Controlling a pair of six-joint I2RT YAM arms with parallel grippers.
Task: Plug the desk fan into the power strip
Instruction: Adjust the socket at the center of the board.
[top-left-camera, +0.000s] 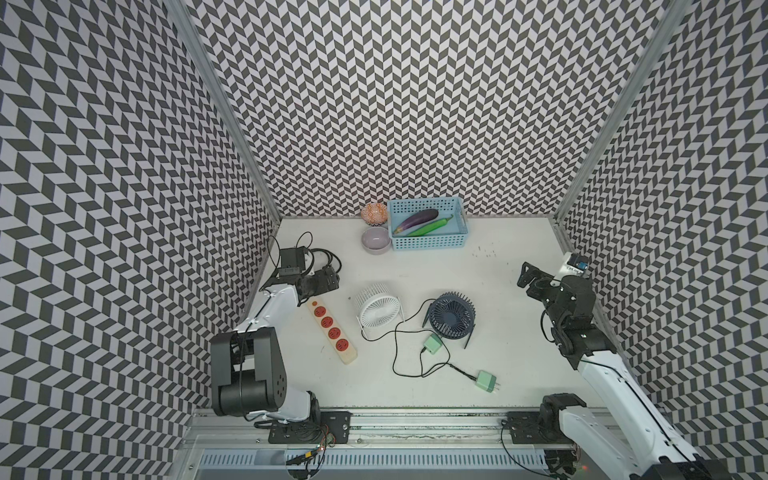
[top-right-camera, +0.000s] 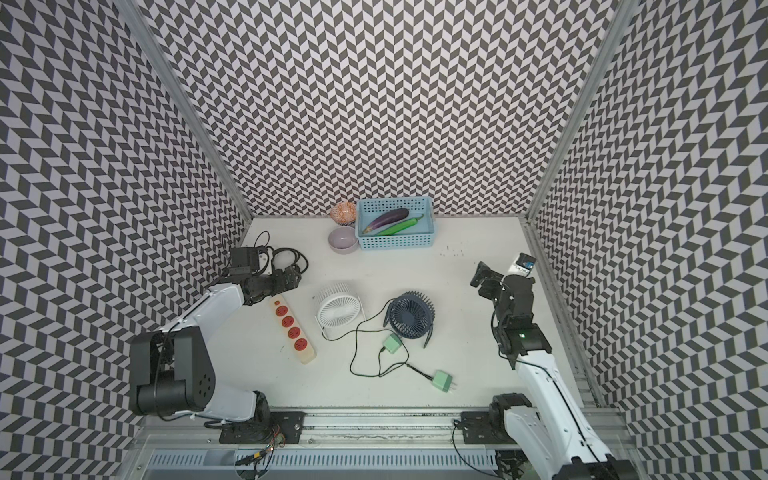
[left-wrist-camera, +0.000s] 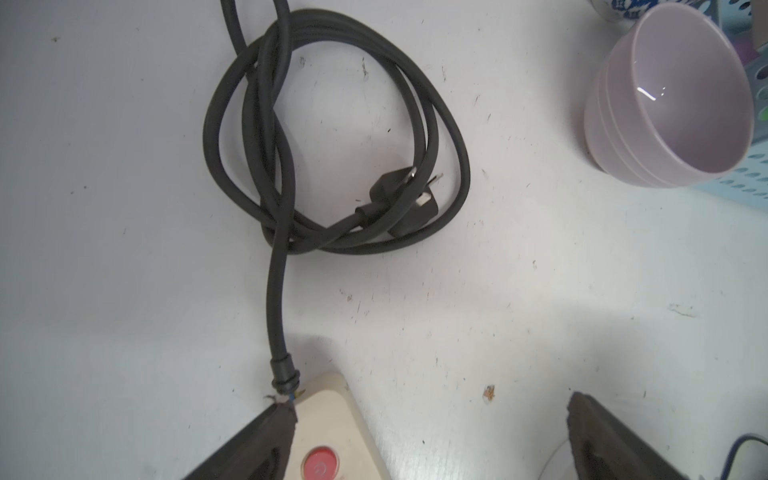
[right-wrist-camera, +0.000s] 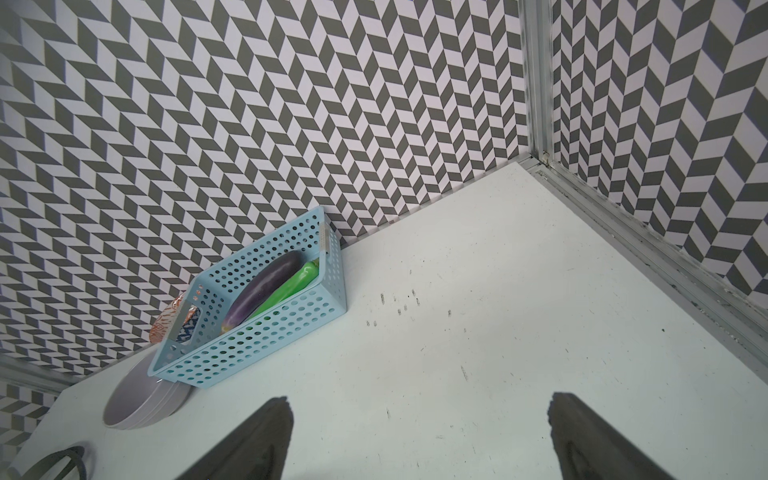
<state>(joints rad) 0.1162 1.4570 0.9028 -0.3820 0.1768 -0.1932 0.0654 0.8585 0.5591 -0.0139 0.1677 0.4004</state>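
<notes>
here left pincer (left-wrist-camera: 432, 405) spread over power strip (left-wrist-camera: 332, 419) button end, near wall (top-left-camera: 166, 249).

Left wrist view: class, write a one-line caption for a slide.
Open left gripper at the button end of the power strip; its black cord lies coiled, unplugged, a pink bowl nearby.

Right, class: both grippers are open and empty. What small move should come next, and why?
Probably swing the right gripper toward the green plug showing its prongs: it lies loose, well apart from the power strip, which has nothing plugged in.
</notes>
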